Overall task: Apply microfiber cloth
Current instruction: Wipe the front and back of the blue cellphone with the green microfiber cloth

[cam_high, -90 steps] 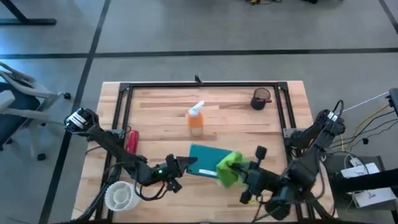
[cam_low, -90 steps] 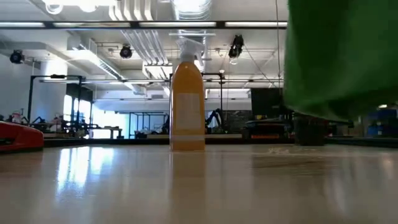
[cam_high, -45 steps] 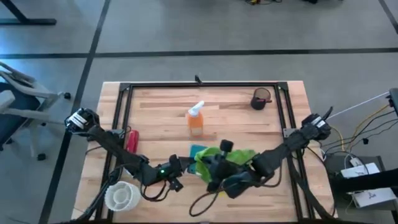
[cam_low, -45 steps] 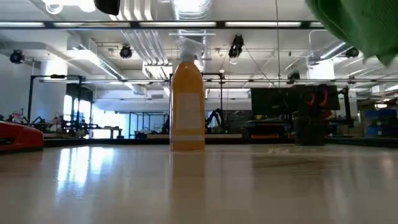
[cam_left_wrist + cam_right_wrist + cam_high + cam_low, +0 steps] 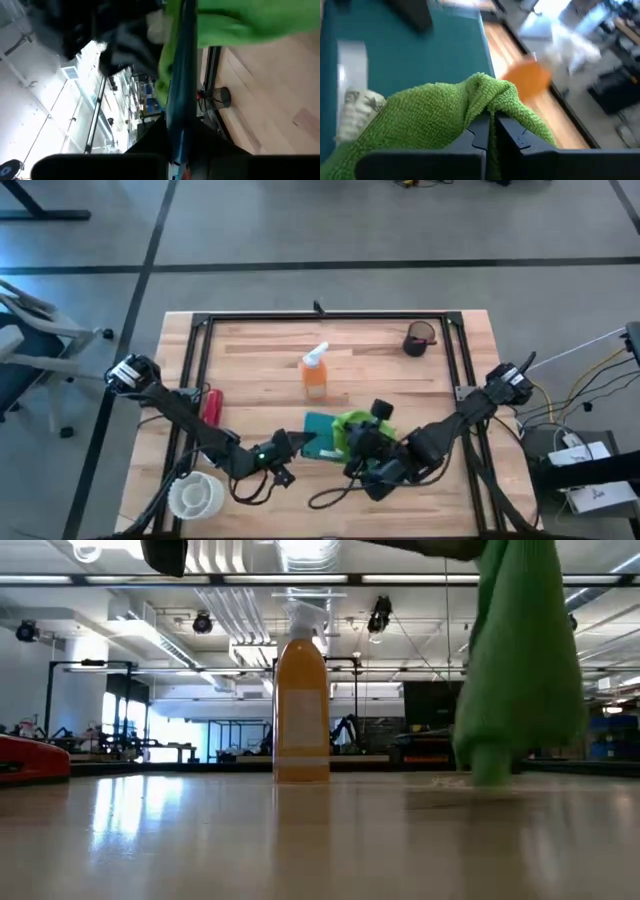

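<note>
Now right claw (image 5: 352, 442) clenching microfiber cloth (image 5: 352, 427) (draped over tablet (image 5: 320, 436)), left claw (image 5: 300, 445) gripping tablet.

The high view looks straight down on the whole tabletop (image 5: 250, 340), while the low view sits at its surface, facing level across it into the room. Both share the orange spray bottle (image 5: 314, 373) and the microfiber cloth (image 5: 520, 670). Each wrist view looks close along its own fingers at that cloth.

Orange spray bottle (image 5: 315, 373) mid-table; dark cup (image 5: 419, 339) far right; red tool (image 5: 210, 405) left.
</note>
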`<state>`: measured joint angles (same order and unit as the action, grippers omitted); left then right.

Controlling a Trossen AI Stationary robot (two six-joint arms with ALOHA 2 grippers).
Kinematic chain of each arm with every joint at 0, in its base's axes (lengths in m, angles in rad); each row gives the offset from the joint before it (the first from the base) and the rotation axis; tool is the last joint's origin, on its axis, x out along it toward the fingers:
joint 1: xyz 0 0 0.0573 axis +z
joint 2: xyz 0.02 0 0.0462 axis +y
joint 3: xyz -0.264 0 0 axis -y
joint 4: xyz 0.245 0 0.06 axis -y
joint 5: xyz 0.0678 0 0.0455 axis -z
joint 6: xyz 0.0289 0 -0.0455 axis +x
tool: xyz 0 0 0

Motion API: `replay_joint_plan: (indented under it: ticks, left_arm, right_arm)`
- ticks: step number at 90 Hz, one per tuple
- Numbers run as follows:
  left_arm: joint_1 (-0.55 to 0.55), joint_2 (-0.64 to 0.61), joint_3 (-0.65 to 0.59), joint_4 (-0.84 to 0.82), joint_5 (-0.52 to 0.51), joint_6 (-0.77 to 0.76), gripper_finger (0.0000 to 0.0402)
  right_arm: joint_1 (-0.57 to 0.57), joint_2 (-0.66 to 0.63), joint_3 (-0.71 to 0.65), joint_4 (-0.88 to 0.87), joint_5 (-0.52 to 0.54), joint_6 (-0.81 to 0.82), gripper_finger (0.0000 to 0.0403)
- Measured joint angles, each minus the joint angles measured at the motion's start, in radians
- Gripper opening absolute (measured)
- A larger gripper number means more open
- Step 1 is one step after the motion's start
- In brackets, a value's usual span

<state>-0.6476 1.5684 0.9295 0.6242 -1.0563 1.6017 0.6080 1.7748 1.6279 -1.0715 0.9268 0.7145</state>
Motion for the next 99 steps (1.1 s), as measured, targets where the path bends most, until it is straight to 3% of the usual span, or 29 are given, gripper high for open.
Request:
replay_joint_plan:
  ticks: [22,40,58,78,99]
  left_arm:
    - [0.000,-0.002,0.002,-0.015,-0.003,0.000,0.0022]
    - [0.000,-0.006,0.004,-0.049,0.001,-0.067,0.0022]
    - [0.004,0.016,0.003,-0.086,0.099,-0.151,0.0021]
    - [0.004,0.079,0.009,-0.092,0.186,-0.056,0.0021]
    - [0.002,0.103,0.009,-0.083,0.239,0.082,0.0021]
  right_arm:
    - [0.116,0.000,-0.002,-0.354,-0.032,0.376,0.0000]
    - [0.154,-0.022,-0.002,-0.343,0.005,0.412,0.0000]
    - [0.099,-0.024,0.020,-0.095,0.057,0.120,0.0000]
    - [-0.018,0.009,0.020,0.353,-0.100,-0.394,0.0000]
    - [-0.106,0.040,0.020,0.563,-0.250,-0.617,0.0000]
